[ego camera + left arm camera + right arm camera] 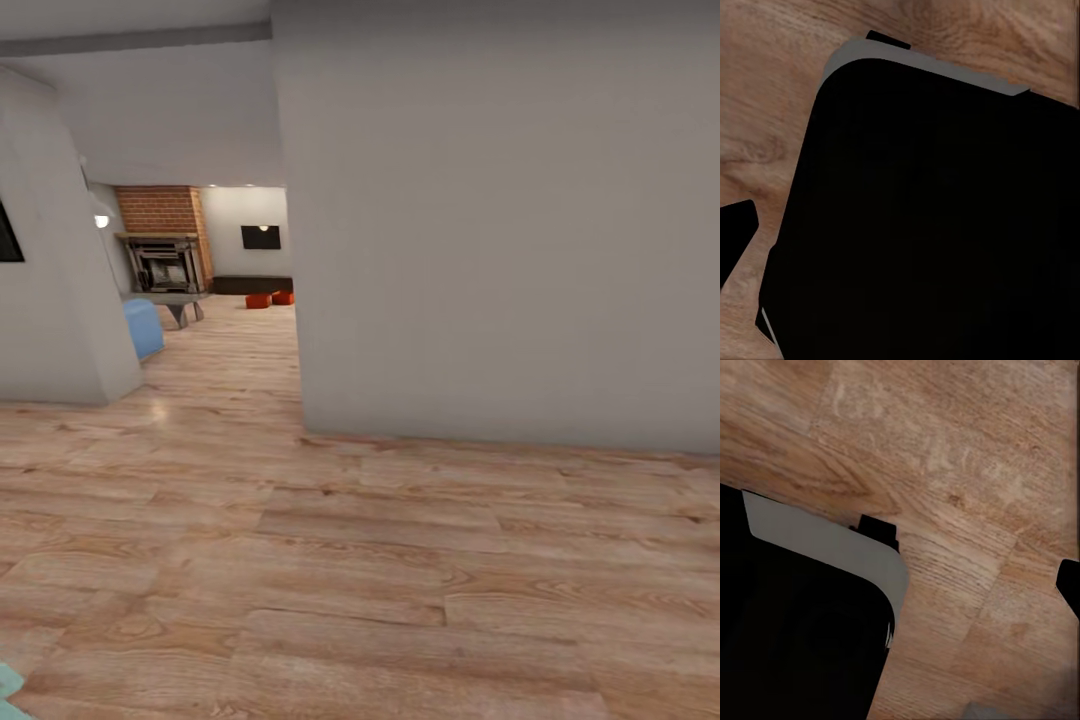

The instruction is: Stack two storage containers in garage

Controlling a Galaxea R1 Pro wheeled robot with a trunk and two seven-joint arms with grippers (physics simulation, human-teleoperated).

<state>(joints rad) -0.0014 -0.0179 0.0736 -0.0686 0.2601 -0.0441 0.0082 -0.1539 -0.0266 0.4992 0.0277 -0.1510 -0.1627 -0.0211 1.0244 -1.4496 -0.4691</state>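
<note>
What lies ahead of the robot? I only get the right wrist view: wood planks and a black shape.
Observer: In the head view, a big pale wall stands close ahead on the right, with an opening at its left.
Operator: Anything through that opening?
Observer: Two orange-red bins sit on the far wood floor, the left container beside the right container.
Operator: What is near them?
Observer: A red-brick fireplace rises to their left.
</note>
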